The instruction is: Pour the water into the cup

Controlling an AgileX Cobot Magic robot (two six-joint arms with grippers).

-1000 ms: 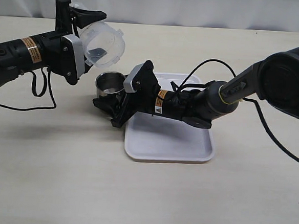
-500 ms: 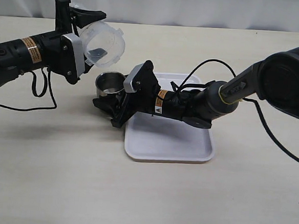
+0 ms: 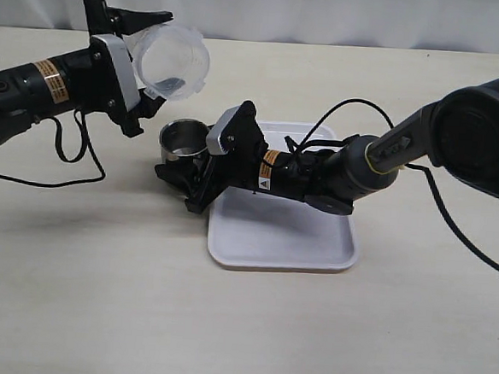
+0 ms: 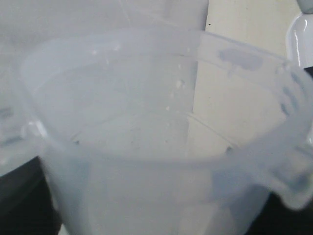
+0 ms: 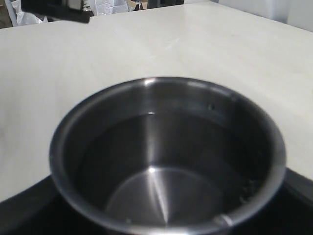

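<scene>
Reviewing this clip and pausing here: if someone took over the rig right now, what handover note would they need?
Left end effector: shut on the plastic container, held in the air and tipped well over, above and slightly left of the cup in the exterior view.
Right end effector: shut on the cup, which is upright, just off the left edge of the tray.
Done: the cup seems to hold some water. The container looks nearly empty, with droplets on its wall.
Left: check the fill, then probably set both down.
</scene>
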